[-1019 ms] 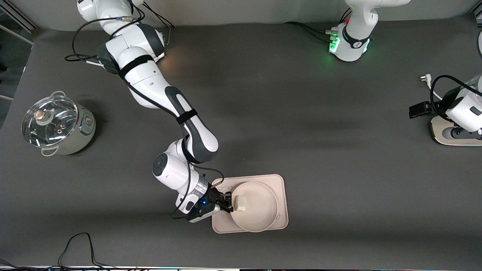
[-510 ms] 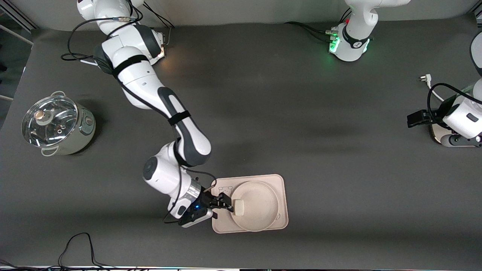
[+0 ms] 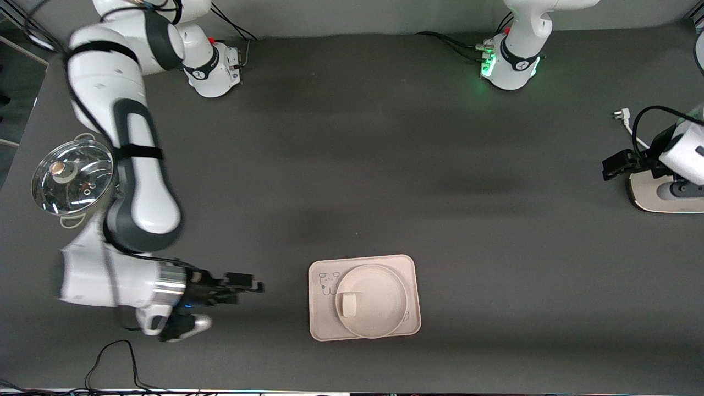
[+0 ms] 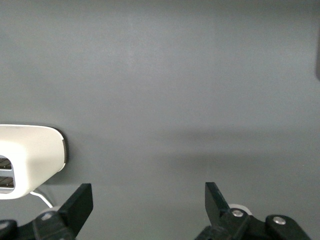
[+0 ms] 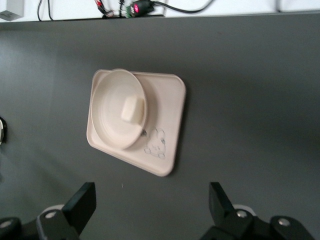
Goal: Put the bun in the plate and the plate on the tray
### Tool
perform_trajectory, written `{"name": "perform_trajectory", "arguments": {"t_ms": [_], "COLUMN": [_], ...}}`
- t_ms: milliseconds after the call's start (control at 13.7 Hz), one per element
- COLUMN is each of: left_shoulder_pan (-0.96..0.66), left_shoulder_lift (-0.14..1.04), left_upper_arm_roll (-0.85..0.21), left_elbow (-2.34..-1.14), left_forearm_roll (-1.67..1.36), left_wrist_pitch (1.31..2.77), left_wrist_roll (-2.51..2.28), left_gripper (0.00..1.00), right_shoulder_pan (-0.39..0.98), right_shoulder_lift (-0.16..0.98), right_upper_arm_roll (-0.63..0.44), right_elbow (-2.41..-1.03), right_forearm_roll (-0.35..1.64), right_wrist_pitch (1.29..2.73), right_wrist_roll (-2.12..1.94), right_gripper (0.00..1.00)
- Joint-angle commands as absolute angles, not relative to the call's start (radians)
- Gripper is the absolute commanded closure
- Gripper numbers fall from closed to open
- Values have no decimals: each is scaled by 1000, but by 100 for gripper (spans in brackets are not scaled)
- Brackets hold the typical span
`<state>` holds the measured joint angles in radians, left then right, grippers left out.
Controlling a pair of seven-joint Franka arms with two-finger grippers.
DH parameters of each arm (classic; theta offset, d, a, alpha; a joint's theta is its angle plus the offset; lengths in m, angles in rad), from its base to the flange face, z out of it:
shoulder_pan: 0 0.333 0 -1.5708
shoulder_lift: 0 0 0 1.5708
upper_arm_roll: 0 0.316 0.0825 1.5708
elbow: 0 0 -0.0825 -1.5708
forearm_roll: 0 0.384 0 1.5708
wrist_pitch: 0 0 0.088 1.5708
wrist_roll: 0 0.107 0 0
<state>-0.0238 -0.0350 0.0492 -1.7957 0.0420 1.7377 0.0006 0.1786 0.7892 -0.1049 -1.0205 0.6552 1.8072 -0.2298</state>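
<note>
The cream-beige tray (image 3: 410, 275) with a small animal drawing lies on the dark table, near the front camera. The round plate (image 3: 382, 308) sits on it, and the small off-white bun (image 3: 347, 304) lies in the plate. My right gripper (image 3: 250, 286) is open and empty, high over bare table, apart from the tray toward the right arm's end. Its wrist view shows the tray (image 5: 167, 125), the plate (image 5: 107, 107) and the bun (image 5: 133, 110) ahead of the gripper (image 5: 150, 210). My left gripper (image 3: 611, 166) is open and empty at the left arm's end of the table; its wrist view (image 4: 147, 210) shows bare table.
A steel pot with a glass lid (image 3: 69, 176) stands at the right arm's end, beside the right arm. A white appliance (image 3: 657, 201) with a cord and plug (image 3: 620, 114) stands under the left arm, and also shows in the left wrist view (image 4: 30, 157).
My right gripper has left the plate's rim and drawn well away from the tray toward the right arm's end. The plate and bun stay on the tray. The left arm barely shifted.
</note>
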Motion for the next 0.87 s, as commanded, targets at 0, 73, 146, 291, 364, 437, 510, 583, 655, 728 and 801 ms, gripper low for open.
{"name": "perform_trajectory", "arguments": {"t_ms": [0,73,146,291,364,437,510,583,655,728,801], "left_shoulder_pan": [-28,-34,-38,-37,-37,-40,-38,-35,-29,-26,-26], "left_shoulder_lift": [-110,-104,-91,-45,-20,-5,6,15,14,12,11], "left_upper_arm_roll": [51,49,48,48,48,48,48,48,49,49,49], "left_elbow": [-1882,-1881,-1862,-1791,-1749,-1726,-1709,-1692,-1692,-1690,-1692], "left_forearm_roll": [34,38,46,46,46,46,46,46,45,44,44], "left_wrist_pitch": [1778,1776,1760,1717,1689,1662,1651,1649,1643,1625,1621], "left_wrist_roll": [-29,-35,-35,-38,-40,-35,-40,-40,-38,-34,-34], "left_gripper": [0,0,0,0,0,0,0,0,0,0,0], "right_shoulder_pan": [270,299,311,330,351,353,353,347,333,292,240], "right_shoulder_lift": [541,476,413,333,306,264,230,174,116,57,11], "right_upper_arm_roll": [-213,-233,-235,-229,-233,-233,-235,-235,-233,-216,-165], "right_elbow": [-1300,-1345,-1382,-1399,-1399,-1407,-1425,-1468,-1535,-1596,-1645], "right_forearm_roll": [522,433,364,229,186,160,147,146,144,135,127], "right_wrist_pitch": [1779,1766,1738,1685,1660,1622,1586,1577,1585,1591,1600], "right_wrist_roll": [-158,-112,-53,39,70,105,148,169,170,170,170], "right_gripper": [0,0,0,0,0,0,0,0,0,0,0]}}
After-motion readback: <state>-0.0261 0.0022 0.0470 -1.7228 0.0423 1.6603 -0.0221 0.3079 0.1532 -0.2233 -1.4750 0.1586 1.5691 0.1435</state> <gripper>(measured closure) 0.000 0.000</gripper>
